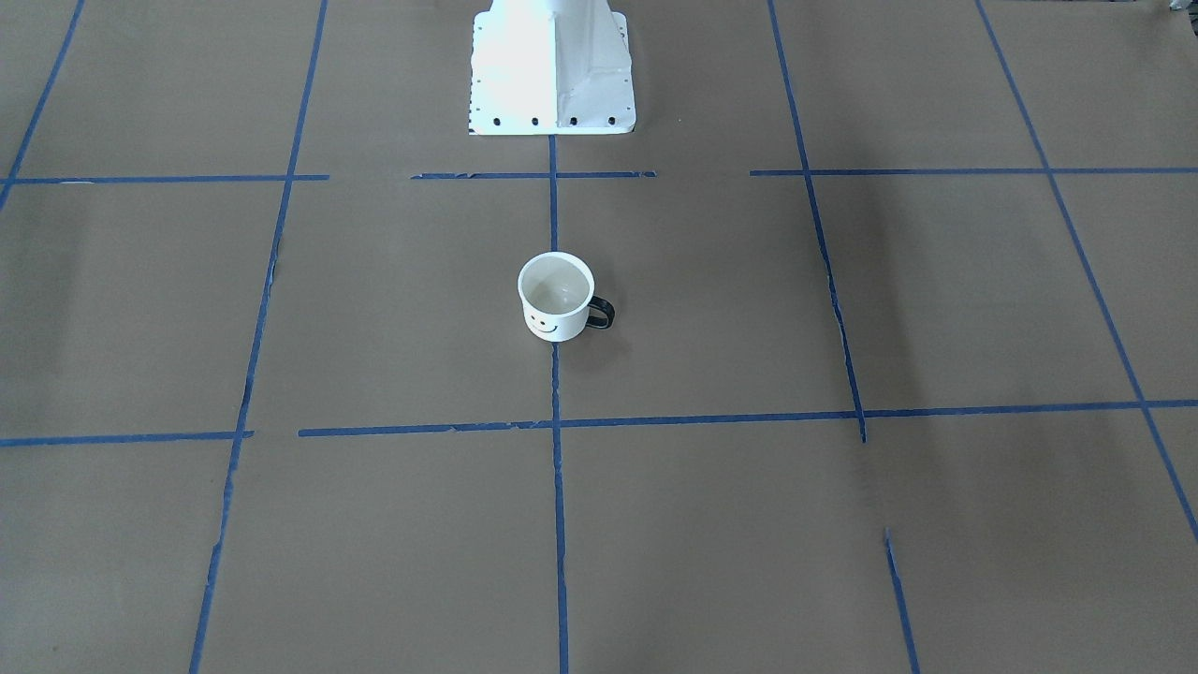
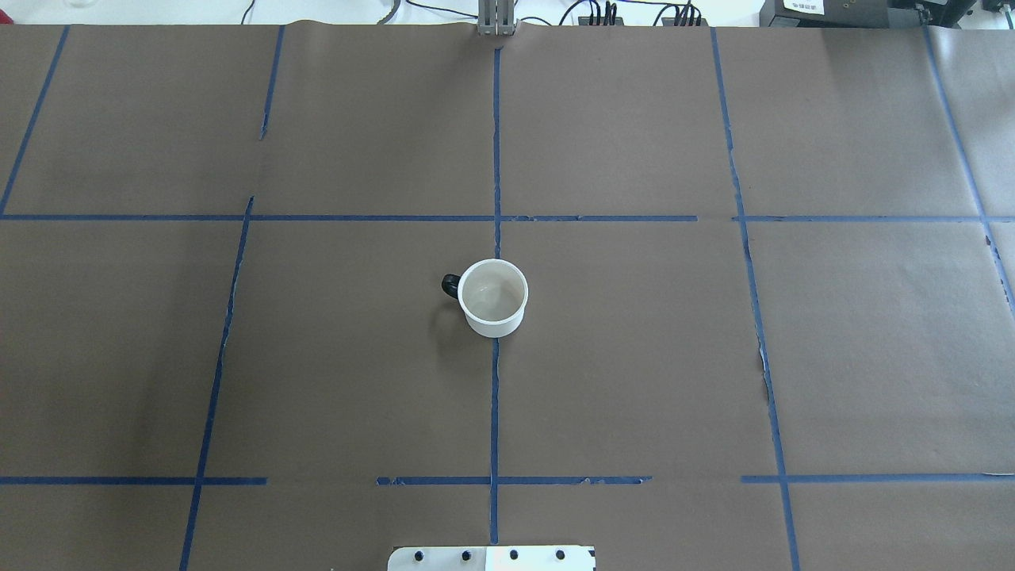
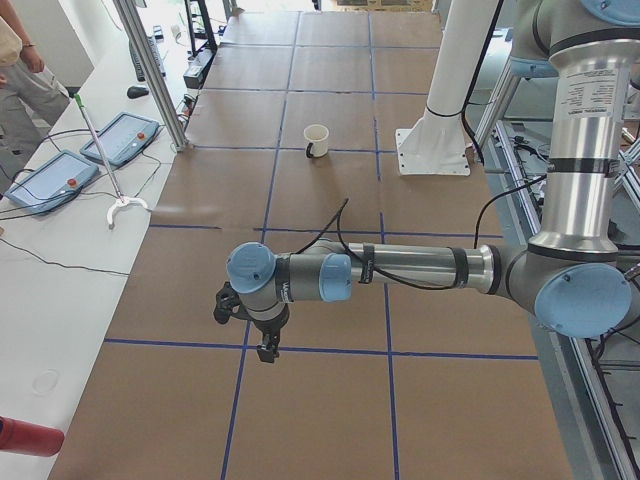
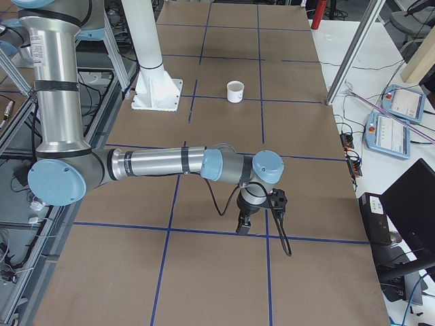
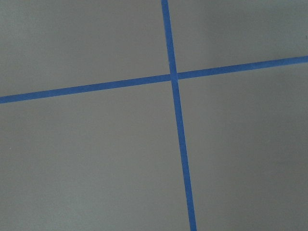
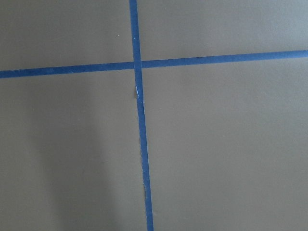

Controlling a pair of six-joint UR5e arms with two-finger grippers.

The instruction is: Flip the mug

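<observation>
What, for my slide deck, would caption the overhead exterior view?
White mug upright, handle toward the robot's left, standing on a blue tape line of the brown table.

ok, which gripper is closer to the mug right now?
Neither clearly, about even. The left gripper hangs over a tape crossing toward the table's left end, the right gripper mirrors it toward the right end; the mug sits mid-table between them.

Probably a robotics lab: a tape-gridded table (image 2: 317,357), teach pendants (image 3: 120,138), aluminium framing (image 3: 155,80) and cables (image 2: 600,11).
</observation>
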